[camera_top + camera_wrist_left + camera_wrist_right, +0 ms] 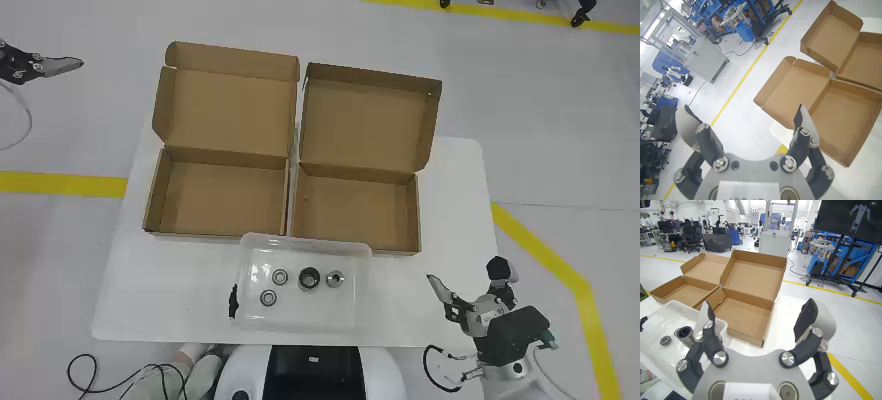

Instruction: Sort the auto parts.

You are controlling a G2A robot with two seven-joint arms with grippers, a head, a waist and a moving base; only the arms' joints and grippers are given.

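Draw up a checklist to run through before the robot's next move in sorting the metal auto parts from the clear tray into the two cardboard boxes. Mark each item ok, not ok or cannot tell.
1. Right gripper open and empty: ok.
2. Left gripper open and empty: ok.
3. Brown cardboard boxes open, floors bare: ok.
4. Round metal parts lying uncovered in the clear plastic tray: ok.
5. A gripper placed above the tray: not ok; the right one hangs beside it.
6. Which box takes which part: cannot tell; no marking shows on either.
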